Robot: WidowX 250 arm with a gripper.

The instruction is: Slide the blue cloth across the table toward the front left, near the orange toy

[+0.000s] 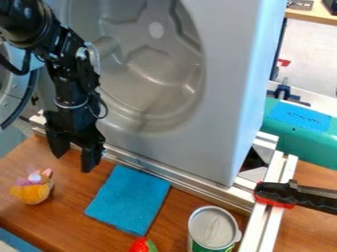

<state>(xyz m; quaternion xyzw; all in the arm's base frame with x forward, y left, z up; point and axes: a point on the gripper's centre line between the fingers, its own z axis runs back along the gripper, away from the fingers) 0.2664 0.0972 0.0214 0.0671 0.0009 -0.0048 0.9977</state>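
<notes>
The black gripper (pixel 74 160) hangs at the left over the wooden table, its two fingers spread apart with nothing between them. Below and to its left, a small plush toy (pixel 33 188) in orange, purple and pink lies on the wood, apart from the gripper. A blue cloth (pixel 129 199) is spread flat to the right of the gripper. At the bottom, a can (pixel 214 229) with a pale lid stands upright, and a red and green object (pixel 141 245) is partly cut off by the lower edge.
A large grey moulded panel (pixel 227 98) stands upright behind the cloth. Metal rails (pixel 191 185) run along its foot and down the right side. A black and red clamp (pixel 296 196) grips the right rail. Blue material (pixel 16 241) lies at the lower left corner.
</notes>
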